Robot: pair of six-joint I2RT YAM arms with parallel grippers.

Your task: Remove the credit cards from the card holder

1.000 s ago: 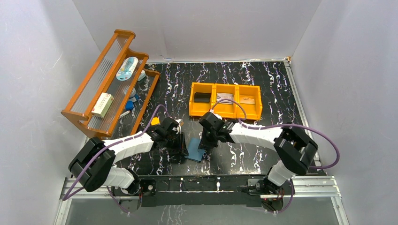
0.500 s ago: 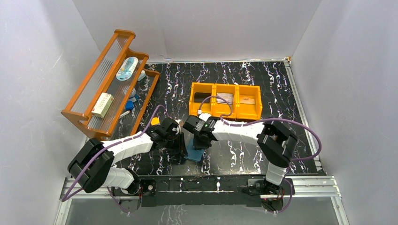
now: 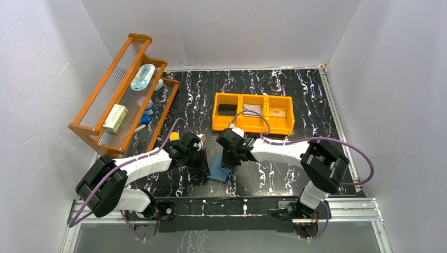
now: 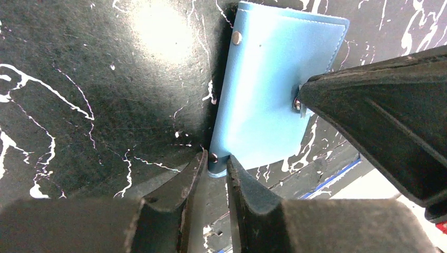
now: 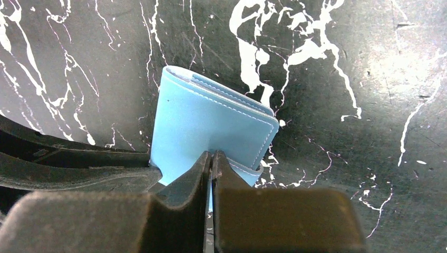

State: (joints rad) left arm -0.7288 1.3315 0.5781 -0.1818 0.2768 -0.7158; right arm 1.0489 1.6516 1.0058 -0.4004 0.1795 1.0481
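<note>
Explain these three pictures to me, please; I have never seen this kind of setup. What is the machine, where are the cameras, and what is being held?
Two white-and-black robot arms are bolted at the near edge of a black marbled table. The wide picture looks down from above and behind them; the other two come from a camera on each wrist, so the dark shapes at the bottom are that arm's own fingers. Between the arms lies a small light-blue folded card holder. The left gripper pinches one corner; the right gripper is closed on its edge flap. No card shows in the close-ups. Farther back sit an orange plastic three-compartment bin and a wooden tiered rack holding small items.
</note>
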